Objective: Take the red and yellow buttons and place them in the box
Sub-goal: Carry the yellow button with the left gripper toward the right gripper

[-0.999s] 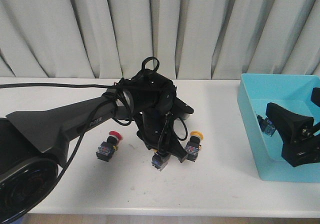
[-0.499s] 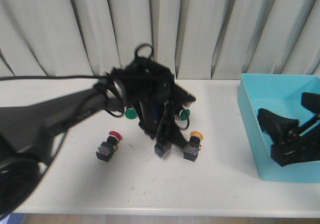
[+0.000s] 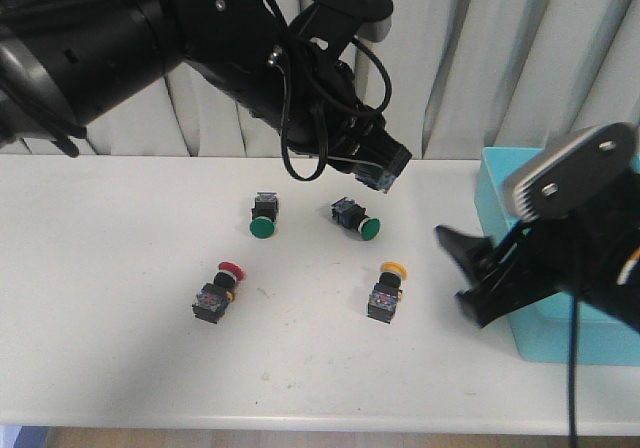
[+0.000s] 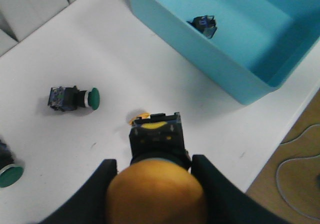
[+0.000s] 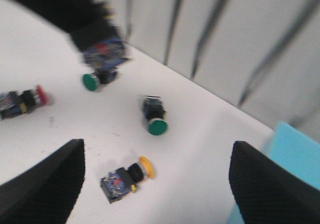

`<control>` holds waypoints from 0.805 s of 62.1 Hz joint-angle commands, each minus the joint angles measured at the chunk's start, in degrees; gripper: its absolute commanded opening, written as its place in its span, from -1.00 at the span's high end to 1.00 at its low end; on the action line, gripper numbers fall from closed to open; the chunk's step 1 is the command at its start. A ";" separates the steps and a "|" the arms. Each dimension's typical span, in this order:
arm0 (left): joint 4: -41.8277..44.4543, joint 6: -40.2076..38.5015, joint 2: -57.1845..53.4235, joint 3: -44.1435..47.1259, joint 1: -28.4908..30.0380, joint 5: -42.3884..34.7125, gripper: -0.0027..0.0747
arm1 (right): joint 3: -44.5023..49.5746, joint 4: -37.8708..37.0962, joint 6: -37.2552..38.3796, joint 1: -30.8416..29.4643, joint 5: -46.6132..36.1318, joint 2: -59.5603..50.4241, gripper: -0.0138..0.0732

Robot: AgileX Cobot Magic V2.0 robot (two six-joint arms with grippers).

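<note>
My left gripper [image 3: 385,171] is raised above the table's far middle, shut on a yellow button [image 4: 156,194] by its black body [image 4: 157,139]. A second yellow button [image 3: 386,290] lies on the table, also seen in the right wrist view [image 5: 125,179]. My right gripper [image 3: 462,273] is open and empty, just right of it and above the table [image 5: 157,189]. A red button [image 3: 218,290] lies front left. The light-blue box [image 3: 495,198] stands at the right and holds one button [image 4: 203,25].
Two green buttons [image 3: 262,216] [image 3: 356,218] lie behind the red and yellow ones on the white table [image 3: 120,268]. The box wall [image 4: 200,59] is close to the right of the buttons. Grey curtains hang behind the table.
My left gripper has risen from the table with the yellow button and moved up and right. My right gripper has moved from above the box, leftward over the table.
</note>
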 commanded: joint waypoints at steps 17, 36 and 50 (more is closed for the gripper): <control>-14.88 1.45 -3.73 -1.58 0.13 1.47 0.95 | -2.11 -1.43 -5.05 3.37 -9.75 1.92 -0.66; -23.70 4.59 -3.73 -1.58 0.13 1.76 0.95 | -2.11 -1.43 -5.06 3.37 -11.39 2.08 -0.66; -27.14 5.95 -3.73 -1.58 0.13 2.58 0.93 | -2.11 -1.37 -5.06 3.37 -11.98 2.58 -0.03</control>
